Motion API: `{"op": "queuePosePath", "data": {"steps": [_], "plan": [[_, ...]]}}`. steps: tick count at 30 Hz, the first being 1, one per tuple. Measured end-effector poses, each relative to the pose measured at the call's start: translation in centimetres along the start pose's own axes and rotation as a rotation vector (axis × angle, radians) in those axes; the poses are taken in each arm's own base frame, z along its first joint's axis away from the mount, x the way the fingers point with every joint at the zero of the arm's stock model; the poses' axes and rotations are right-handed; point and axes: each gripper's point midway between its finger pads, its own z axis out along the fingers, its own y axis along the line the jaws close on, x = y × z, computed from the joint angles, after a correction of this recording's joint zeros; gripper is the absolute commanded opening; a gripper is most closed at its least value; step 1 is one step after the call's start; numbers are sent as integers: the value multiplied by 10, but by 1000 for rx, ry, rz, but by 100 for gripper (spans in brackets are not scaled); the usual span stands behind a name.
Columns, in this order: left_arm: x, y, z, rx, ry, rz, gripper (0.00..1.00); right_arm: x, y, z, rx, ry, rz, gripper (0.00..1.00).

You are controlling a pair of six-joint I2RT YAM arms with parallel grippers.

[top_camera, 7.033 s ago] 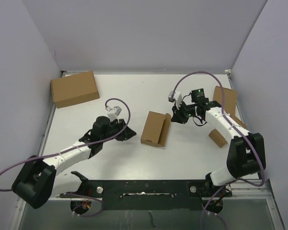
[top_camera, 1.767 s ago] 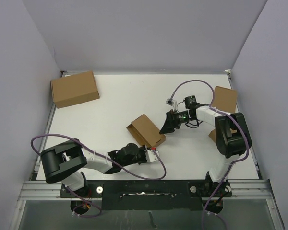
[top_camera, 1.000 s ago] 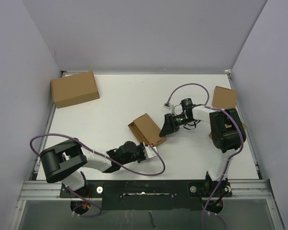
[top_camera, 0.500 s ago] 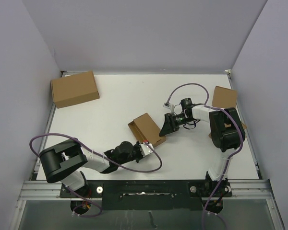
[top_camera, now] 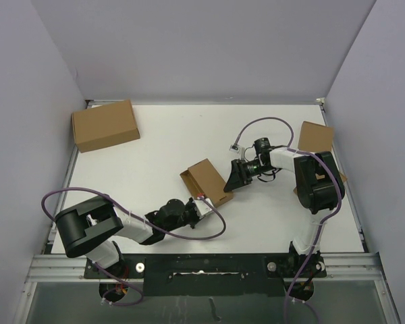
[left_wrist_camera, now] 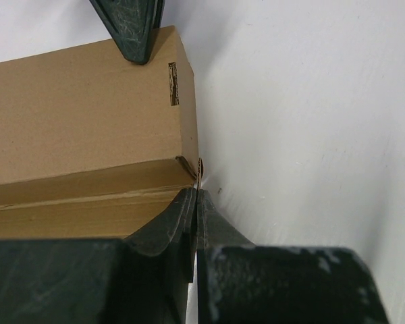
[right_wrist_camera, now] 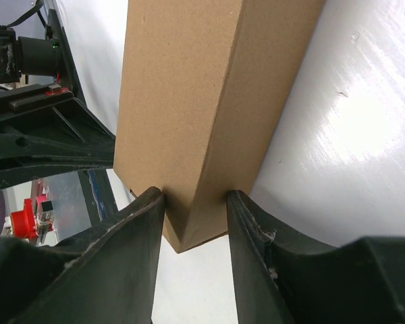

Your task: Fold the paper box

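No text, label, brand, number or sign can be read anywhere; the paper box (top_camera: 207, 180) is plain brown

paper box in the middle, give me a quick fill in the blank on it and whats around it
The right gripper holds the plain brown cardboard paper box between its two ___.
The left gripper, tips closed, sits at that box's near ___.
The larger closed brown carton lies at the white table's far ___ corner.
Missing: fingers; corner; left.
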Motion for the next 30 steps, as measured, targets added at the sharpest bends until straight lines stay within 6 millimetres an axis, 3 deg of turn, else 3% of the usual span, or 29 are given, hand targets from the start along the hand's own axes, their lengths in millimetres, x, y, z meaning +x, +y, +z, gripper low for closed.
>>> {"op": "queuePosePath", "data": {"steps": [30], "plan": [[1, 5, -8, -42, -43, -68, 0, 0, -1, 0, 0, 13, 29, 38]]}}
